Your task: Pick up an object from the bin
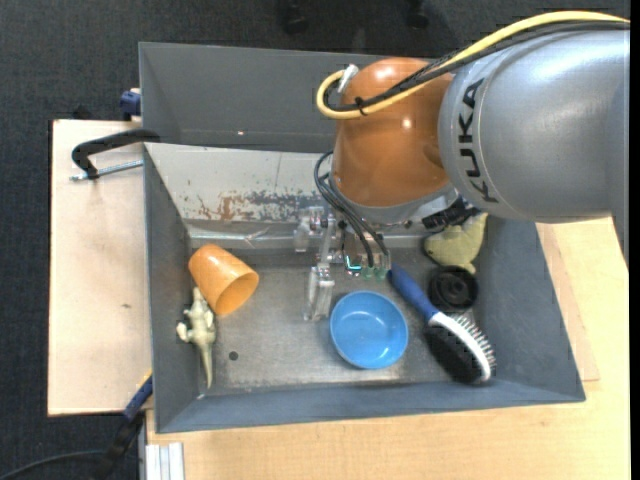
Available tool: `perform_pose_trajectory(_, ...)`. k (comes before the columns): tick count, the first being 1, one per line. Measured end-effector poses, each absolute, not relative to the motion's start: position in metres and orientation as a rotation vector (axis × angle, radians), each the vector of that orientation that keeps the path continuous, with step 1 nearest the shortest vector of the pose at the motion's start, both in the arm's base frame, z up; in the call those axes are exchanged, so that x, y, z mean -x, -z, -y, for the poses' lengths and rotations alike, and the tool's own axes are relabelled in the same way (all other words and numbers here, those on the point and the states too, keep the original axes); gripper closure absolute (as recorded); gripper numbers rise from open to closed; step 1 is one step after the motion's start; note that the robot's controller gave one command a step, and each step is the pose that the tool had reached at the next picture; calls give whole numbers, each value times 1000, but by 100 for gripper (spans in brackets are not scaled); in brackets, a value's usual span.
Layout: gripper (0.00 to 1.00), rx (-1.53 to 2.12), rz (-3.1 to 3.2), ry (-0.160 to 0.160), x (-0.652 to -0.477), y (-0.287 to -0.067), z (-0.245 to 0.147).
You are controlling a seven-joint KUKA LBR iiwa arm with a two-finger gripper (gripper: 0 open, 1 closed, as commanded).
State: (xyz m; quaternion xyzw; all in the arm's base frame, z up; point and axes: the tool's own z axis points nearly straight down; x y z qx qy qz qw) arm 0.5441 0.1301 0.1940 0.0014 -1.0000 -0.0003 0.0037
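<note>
Plain grey metal bin [270, 353] with a scuffed floor and sloping walls, a few loose bits scattered in it. Closest to the camera, near the front wall, sits a blue bowl [369, 330], upright, roughly mid-bin. Just right of it lies a brush [455, 343] with a black head, white bristles and a blue handle angling up and left past the bowl's rim, right beside it if not touching. In the near left corner there's a pale yellow toy lizard [197, 330] stretched along the left wall. A bit further back, an orange cup [224, 279] is tipped on its side just behind the lizard, mouth pointing down and right. On the right, behind the brush head, is a black round thing [453, 289], can't make out what it is, and behind that a yellowish lump [456, 243] partly tucked under the arm. The gripper [320, 306] hangs over bare floor between the cup and the bowl, just beside the bowl's upper left rim, so the bowl is the nearest thing to it. Honestly can't tell if it's open or closed from this angle. Furthest back, the arm's orange cover [385, 133] sits over the bin's back right part, next to a back wall with rusty streaks.
</note>
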Motion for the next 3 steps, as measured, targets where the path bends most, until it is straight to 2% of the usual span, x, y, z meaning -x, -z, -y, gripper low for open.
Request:
perform_pose_trajectory(1, 0, -147, 3134, 1, -570, -87, -205)
perform_pose_trajectory(2, 100, -137, 3146, -2, -574, -93, -200)
perform_pose_trajectory(3, 100, -231, 3149, 7, -595, -232, -204)
